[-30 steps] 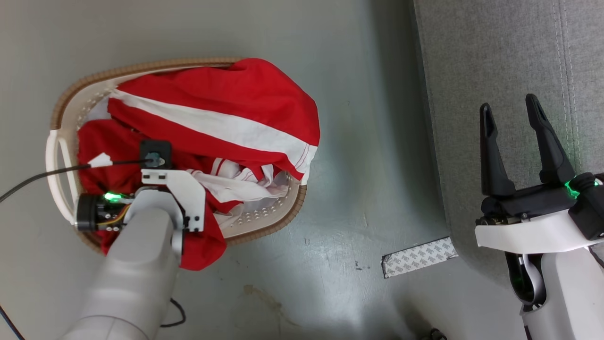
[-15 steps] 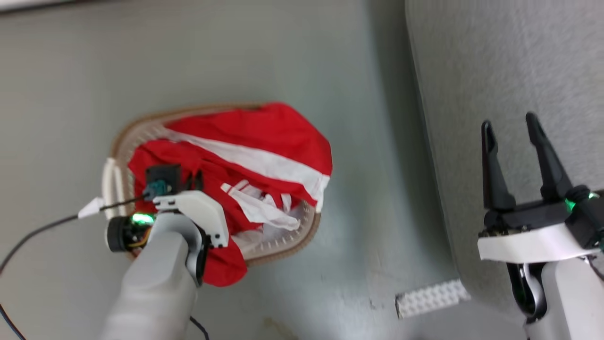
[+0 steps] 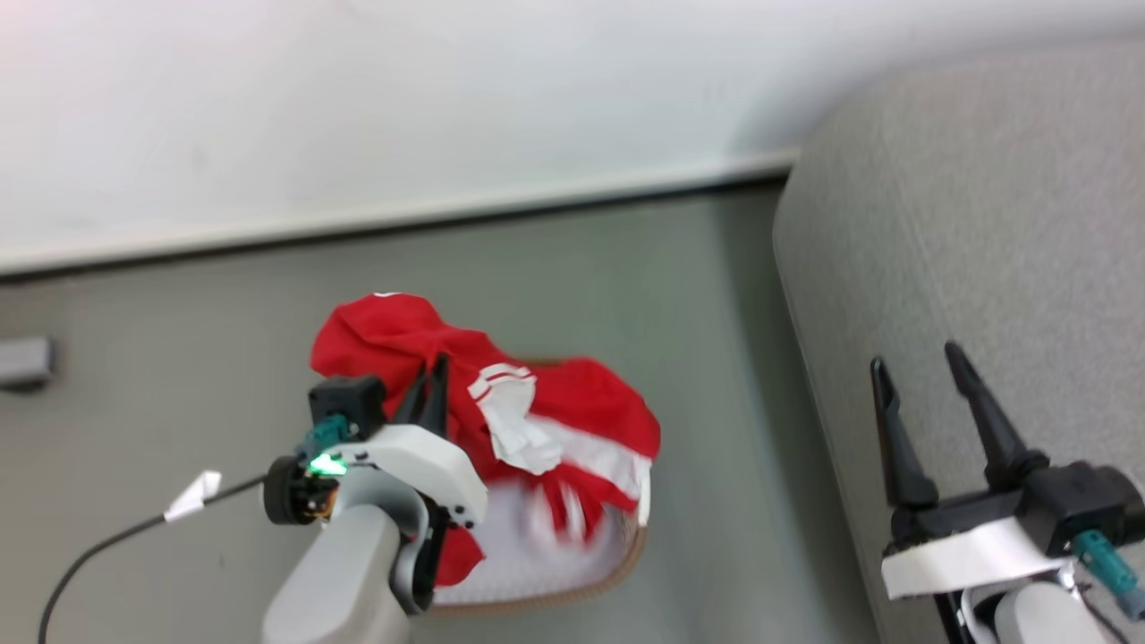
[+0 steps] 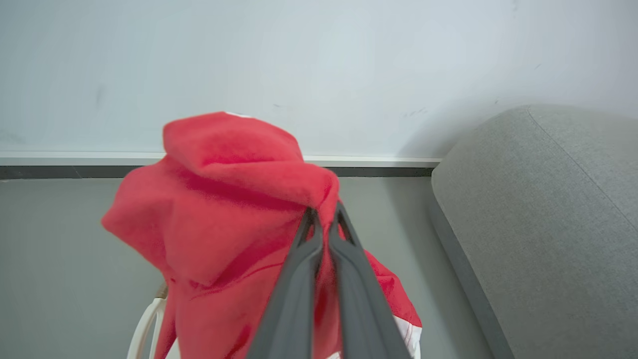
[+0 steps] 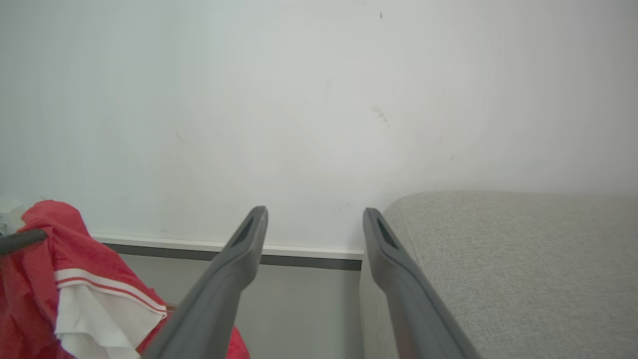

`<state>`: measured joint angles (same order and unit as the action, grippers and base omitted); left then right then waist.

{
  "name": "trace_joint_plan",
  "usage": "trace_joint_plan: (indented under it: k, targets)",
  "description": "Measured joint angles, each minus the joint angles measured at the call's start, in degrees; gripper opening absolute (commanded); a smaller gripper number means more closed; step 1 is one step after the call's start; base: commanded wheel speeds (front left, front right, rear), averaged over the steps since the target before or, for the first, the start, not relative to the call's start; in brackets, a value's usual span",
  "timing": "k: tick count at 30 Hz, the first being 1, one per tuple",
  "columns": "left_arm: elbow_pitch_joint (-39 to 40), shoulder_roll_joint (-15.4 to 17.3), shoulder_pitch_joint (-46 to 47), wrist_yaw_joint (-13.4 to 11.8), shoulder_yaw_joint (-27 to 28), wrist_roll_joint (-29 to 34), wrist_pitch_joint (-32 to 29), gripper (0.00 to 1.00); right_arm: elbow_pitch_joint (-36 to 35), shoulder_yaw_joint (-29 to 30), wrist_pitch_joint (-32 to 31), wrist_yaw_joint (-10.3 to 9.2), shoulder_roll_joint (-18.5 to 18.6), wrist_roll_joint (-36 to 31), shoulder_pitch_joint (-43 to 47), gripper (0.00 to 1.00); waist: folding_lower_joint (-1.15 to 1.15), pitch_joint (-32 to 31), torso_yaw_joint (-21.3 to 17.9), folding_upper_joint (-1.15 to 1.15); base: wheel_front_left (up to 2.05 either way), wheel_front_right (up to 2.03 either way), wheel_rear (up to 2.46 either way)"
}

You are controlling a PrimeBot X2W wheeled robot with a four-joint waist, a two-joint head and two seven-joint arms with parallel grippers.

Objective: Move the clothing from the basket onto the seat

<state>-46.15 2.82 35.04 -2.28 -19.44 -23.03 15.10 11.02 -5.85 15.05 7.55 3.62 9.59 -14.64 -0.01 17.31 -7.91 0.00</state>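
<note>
My left gripper point(image 3: 431, 374) point(image 4: 324, 212) is shut on a fold of the red clothing point(image 3: 402, 349) point(image 4: 219, 219), which hangs lifted above the basket point(image 3: 572, 595). More red and white striped clothing point(image 3: 590, 443) still drapes over the basket's right rim. The same lifted clothing point(image 5: 65, 289) shows at the lower left of the right wrist view. My right gripper point(image 3: 912, 362) point(image 5: 314, 214) stands open and holds nothing, over the left edge of the grey seat point(image 3: 966, 268) point(image 4: 548, 224) point(image 5: 523, 264).
A white wall point(image 3: 447, 107) with a pale baseboard point(image 3: 402, 219) runs behind the grey floor point(image 3: 179, 358). A black cable with a white tag point(image 3: 192, 496) trails from my left wrist. A small grey object point(image 3: 22, 362) sits on the floor at the far left.
The camera has tilted up, so the wall has come into view. My left gripper has risen out of the basket, pulling a red garment up with it. The right gripper stays open.
</note>
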Motion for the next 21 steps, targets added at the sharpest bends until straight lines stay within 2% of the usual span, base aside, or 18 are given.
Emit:
trace_joint_plan:
  k: [6,13,21]
  targets:
    - [10.03,0.0,-5.32,-1.33,-1.16,-1.2,-0.62,0.0,0.93,-0.8,0.01,0.0,-0.2,-0.43,2.98,1.0,-0.01,-7.09,1.16,0.0,0.0,0.0,0.0]
    - [23.79,1.52,-11.77,-3.54,-1.57,-1.88,-5.0,0.0,1.54,-1.3,0.0,0.0,-0.4,-0.87,6.19,1.0,-0.01,-13.6,1.59,0.0,0.0,0.0,0.0]
    - [37.34,3.67,-16.53,-6.35,-2.41,-1.87,-10.82,0.0,-0.09,-2.96,0.01,0.0,-0.59,-0.88,7.18,1.0,-0.01,-16.38,1.1,0.0,0.0,0.0,0.0]
